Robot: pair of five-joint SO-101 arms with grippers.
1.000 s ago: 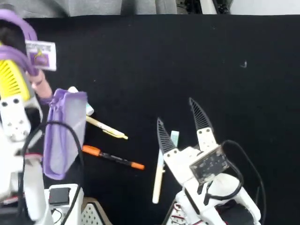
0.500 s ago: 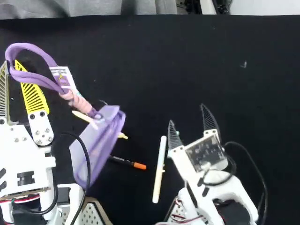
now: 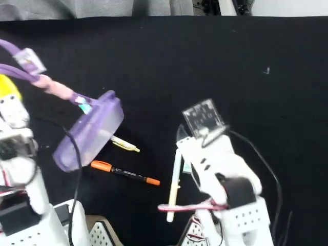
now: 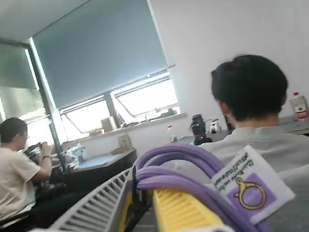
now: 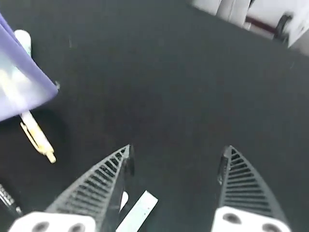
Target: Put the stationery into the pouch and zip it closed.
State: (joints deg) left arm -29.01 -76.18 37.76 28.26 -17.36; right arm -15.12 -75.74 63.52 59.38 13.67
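item: purple see-through pouch (image 3: 89,134), hanging tilted in the air above the left of the black desk (image 3: 230,61), its lower end over the yellow pen (image 3: 125,144). it is carried by its purple strap (image 3: 20,72).

holder: left fingers (image 4: 174,210), pressed onto the strap, which loops between the yellow one and the ribbed one.

loose stock, all on the desk: yellow pen; orange-tipped marker (image 3: 125,173) just beside it; cream stick (image 3: 174,184) and pale strip (image 3: 187,166) farther right.

right fingers (image 5: 94,191): spread wide, gripping nothing, poised over the pale strip.

changes: a second ago the pouch hung upright at the left edge; it has since swung out and tipped. the right arm has pitched forward over the cream stick. judgement: loading has not begun, zip untouched, first pickup looks close.

view notes: the left wrist view gives the strap's seat and its printed tag; the high view gives the pouch's lie relative to the pens. the right wrist view shows the strip lying between the spread fingers, which the arm covers from above.
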